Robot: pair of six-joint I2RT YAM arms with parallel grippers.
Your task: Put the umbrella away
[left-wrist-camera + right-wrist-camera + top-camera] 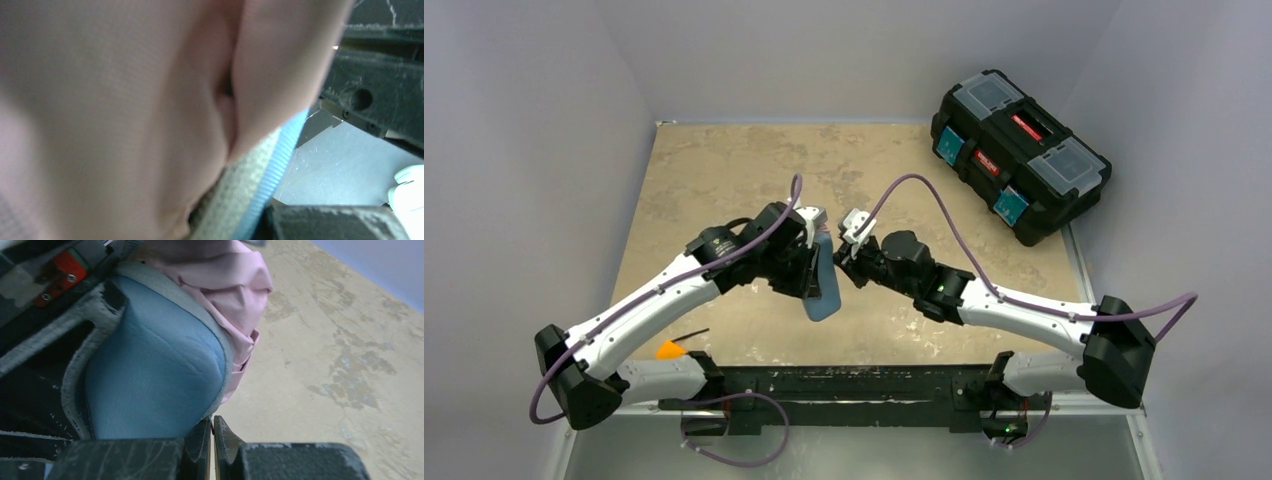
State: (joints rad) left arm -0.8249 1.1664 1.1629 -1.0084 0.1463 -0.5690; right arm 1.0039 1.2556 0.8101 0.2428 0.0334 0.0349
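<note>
over the counter (724, 170), mid-stow: my left hand (809, 262) clamps the blue oval fabric case (826, 290), pale pink folding umbrella (235, 285) bulging out; right hand (213, 432) pressed together. next, i'd say: tuck fabric, close case.

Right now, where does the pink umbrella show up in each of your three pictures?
Top external: just a small pink sliver at the top of the blue case, between the arms.
Left wrist: the umbrella fills the left and middle.
Right wrist: top middle, bulging from the case.
Shared landmark: the blue case, in all three.
</note>
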